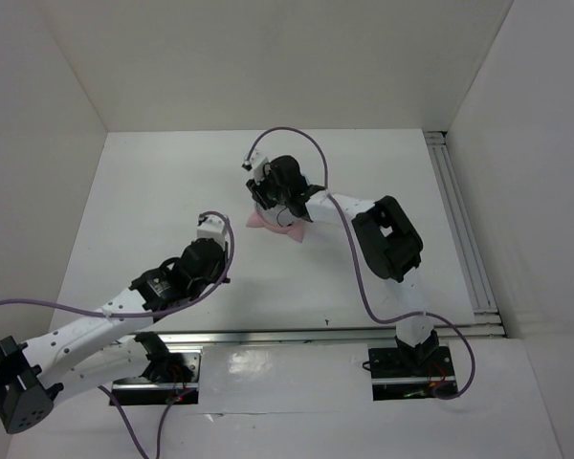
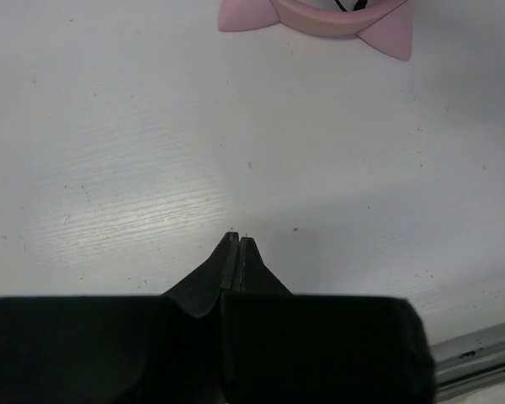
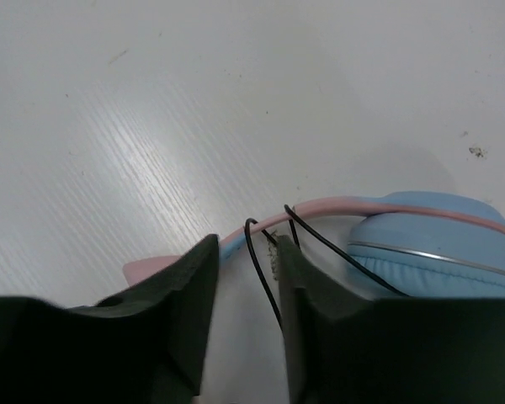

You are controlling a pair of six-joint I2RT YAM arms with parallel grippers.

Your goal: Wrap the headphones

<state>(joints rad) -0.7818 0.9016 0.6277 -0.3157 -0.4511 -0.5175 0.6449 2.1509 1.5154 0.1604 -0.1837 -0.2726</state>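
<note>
On the left, we find the left end effector (image 2: 238, 242) with its jaws pressed together and nothing between them. It hangs over bare counter (image 2: 135, 160), well short of the headphones (image 2: 320, 18); its wrist view catches only their pink band and two cat ears at the far edge. In the overhead view the headphones (image 1: 285, 230) lie near the middle of the counter, largely covered by the right end effector (image 3: 246, 251), which stands directly over them. Its jaws are apart. The thin black cord (image 3: 265, 282) runs through the gap, close against the right finger, and we cannot tell whether it touches. Just right of the gap sits a light blue ear cup (image 3: 442, 248), with the pink headband (image 3: 337, 205) passing along its top. We judge the step in hand to be laying cord around the headphones, and the wrap unfinished, since loops of cord stand free beside the band. For good execution, the right end effector should close on the cord alone, clear of band and cup. It should then carry the cord round in one consistent direction under light tension. We advise bringing the idle left end effector in to pin the headband, because so light an item is likely to slide or tip when the cord pulls. A thin cord may also slip from the jaws, so the grip should be confirmed before each turn.
</note>
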